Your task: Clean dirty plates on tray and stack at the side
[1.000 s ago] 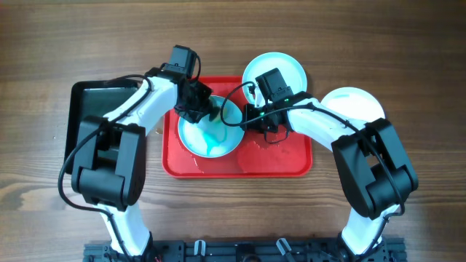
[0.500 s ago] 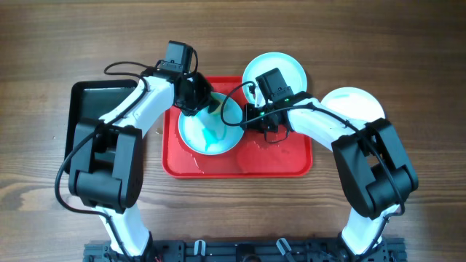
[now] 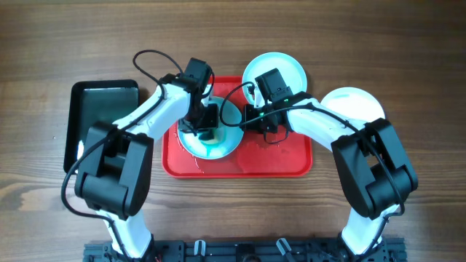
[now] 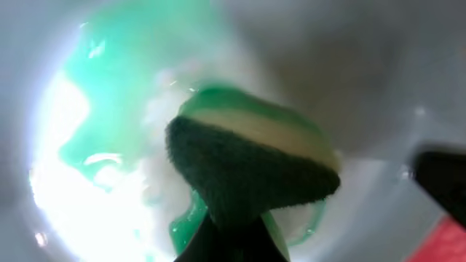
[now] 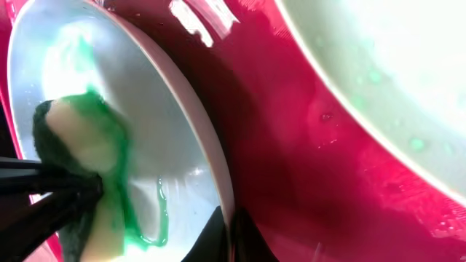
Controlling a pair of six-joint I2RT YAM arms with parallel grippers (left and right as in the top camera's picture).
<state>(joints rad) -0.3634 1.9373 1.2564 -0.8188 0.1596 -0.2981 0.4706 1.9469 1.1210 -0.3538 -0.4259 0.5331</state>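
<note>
Sponge point(image 4: 251, 164) down on the smeared plate point(image 5: 175, 131), clamped in the left gripper point(image 3: 206, 125). The right gripper point(image 5: 229, 234) pinches the plate's rim over the tray point(image 5: 291, 167).

Robotics lab bench: wood-grain table point(image 3: 408, 44), arm mount rail point(image 3: 240, 251) at edge.

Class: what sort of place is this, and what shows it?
Probably a robotics test bench, not a kitchen: wooden table, left arm and right arm, a sponge against a plate, a red tray.
</note>
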